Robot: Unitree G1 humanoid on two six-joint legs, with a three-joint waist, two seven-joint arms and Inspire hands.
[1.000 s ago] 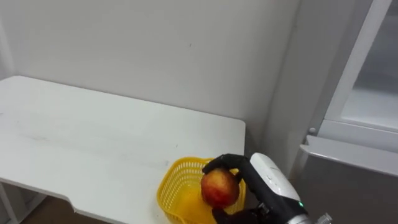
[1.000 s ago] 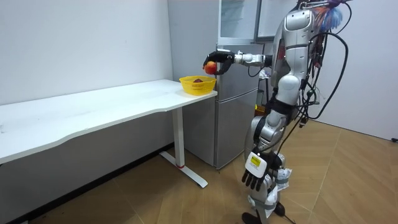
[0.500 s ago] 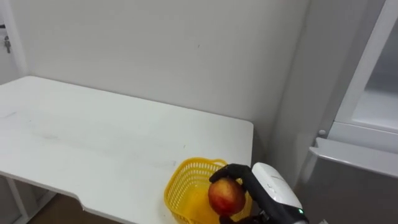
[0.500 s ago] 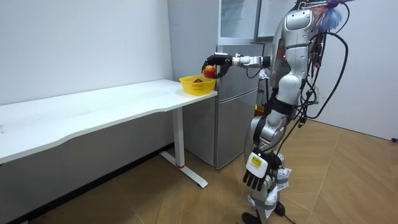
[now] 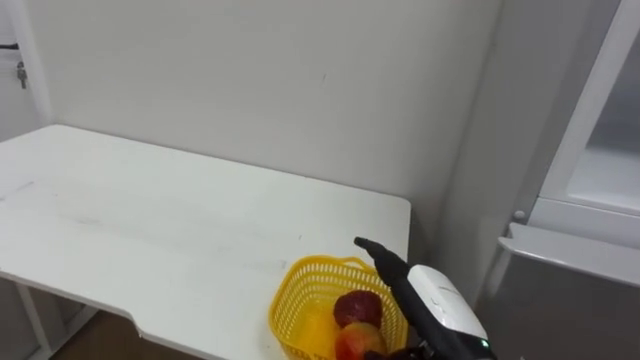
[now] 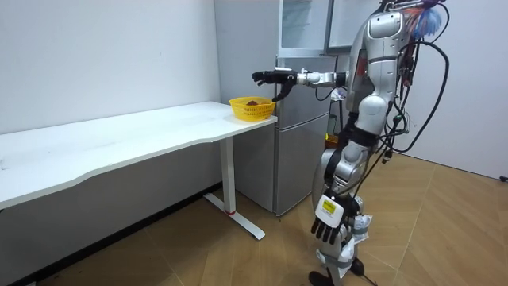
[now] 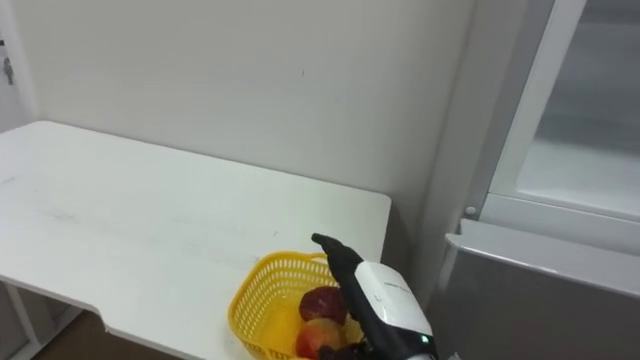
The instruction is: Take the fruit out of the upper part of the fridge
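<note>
- White wall backs a white worktop [image 5: 150,230] that runs across the left of the frame; the fridge [image 5: 590,210] stands at the right edge, just beside the worktop's end.
- A yellow basket [image 5: 292,300] sits on the worktop's near right corner, low in the frame.
- Two fruits lie in the basket: a dark fruit [image 5: 357,307] and, just below it in the frame, a red-yellow apple [image 5: 355,343].
- The right hand [image 5: 385,262] reaches in from the lower right and hovers over the basket's far rim, fingers stretched out straight, holding nothing.
- In the room view the robot stands in front of the fridge with that arm held out level towards the basket; the left hand [image 6: 325,229] hangs at its side, fingers relaxed and empty.
- Judgement: with the apple in the basket and the hand spread above it, the drop-off step looks finished.
- Next would be drawing the arm back clear of the rim without knocking the basket, then turning to the upper fridge if more is to be fetched.
</note>
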